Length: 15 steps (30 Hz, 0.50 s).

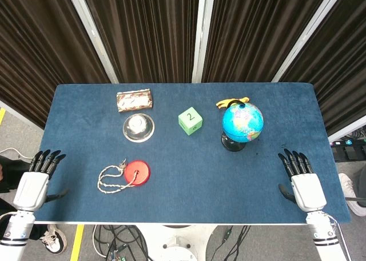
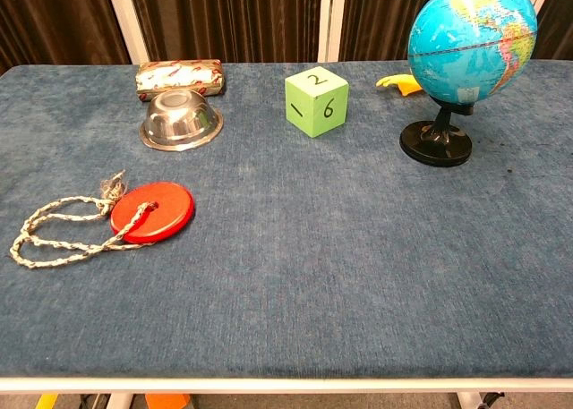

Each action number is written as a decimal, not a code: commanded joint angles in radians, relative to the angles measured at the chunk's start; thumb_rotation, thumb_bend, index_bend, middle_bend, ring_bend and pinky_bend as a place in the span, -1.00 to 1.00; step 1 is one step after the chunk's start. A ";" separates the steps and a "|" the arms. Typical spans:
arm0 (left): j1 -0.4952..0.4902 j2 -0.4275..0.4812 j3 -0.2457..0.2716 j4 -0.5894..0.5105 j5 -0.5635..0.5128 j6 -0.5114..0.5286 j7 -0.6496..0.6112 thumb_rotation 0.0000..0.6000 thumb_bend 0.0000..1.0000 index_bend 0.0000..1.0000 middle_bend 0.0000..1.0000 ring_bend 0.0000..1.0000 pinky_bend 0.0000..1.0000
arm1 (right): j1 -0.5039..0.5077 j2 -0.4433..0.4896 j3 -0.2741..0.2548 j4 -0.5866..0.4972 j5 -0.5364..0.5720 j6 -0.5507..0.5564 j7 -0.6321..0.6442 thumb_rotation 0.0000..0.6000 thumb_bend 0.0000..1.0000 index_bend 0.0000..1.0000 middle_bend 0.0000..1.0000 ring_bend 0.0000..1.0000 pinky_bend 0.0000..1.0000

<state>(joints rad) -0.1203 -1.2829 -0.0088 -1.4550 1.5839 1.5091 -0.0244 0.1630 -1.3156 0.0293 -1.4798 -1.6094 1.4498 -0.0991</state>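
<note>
Dark pleated curtains hang behind a table [image 1: 189,169] covered in blue cloth, and both hands sit at its near corners. Over on the left, the left hand [image 1: 35,183] hovers just off the table's left edge, palm down, fingers stretched forward and slightly spread, holding nothing. Nearest to it, off to its right and a touch ahead, lies the red disc [image 1: 136,172] with its braided rope [image 1: 110,179] looped out on the side facing the hand; disc and rope are joined, well apart from the fingers. Further ahead of that hand sits an upturned steel bowl [image 1: 139,127], and just beyond the bowl, nearly touching it, a patterned pouch [image 1: 134,99].

On the other side, the right hand [image 1: 303,184] rests above the near right corner, fingers straight, fanned a little, empty as well. Ahead of it and inward stands the globe [image 1: 242,122] on its black base [image 2: 435,144], upright on a tilted axis, well clear of the fingertips. Something yellow [image 2: 399,83] peeks out just behind the globe. Left of the globe, between it and the bowl, sits the green cube [image 1: 190,120], showing a 2 on top and 1 and 6 on its near faces in the chest view. Neither hand appears in the chest view.
</note>
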 commanded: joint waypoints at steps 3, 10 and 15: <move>0.006 -0.008 0.006 0.019 -0.005 -0.003 -0.011 1.00 -1.00 -0.71 -0.82 -0.95 -0.90 | 0.040 0.012 0.033 -0.037 -0.042 0.011 -0.052 1.00 -0.60 -1.00 -1.00 -1.00 -1.00; 0.002 -0.010 0.004 0.028 -0.001 -0.002 -0.019 1.00 -1.00 -0.71 -0.82 -0.95 -0.90 | 0.122 0.020 0.092 -0.088 -0.041 -0.050 -0.131 1.00 -0.60 -1.00 -1.00 -1.00 -1.00; 0.006 -0.009 0.004 0.028 -0.006 -0.002 -0.019 1.00 -1.00 -0.71 -0.82 -0.95 -0.90 | 0.178 0.015 0.110 -0.105 -0.030 -0.117 -0.165 1.00 -0.60 -1.00 -1.00 -1.00 -1.00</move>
<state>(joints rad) -0.1147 -1.2914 -0.0046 -1.4273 1.5775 1.5072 -0.0437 0.3252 -1.2978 0.1308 -1.5777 -1.6443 1.3510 -0.2522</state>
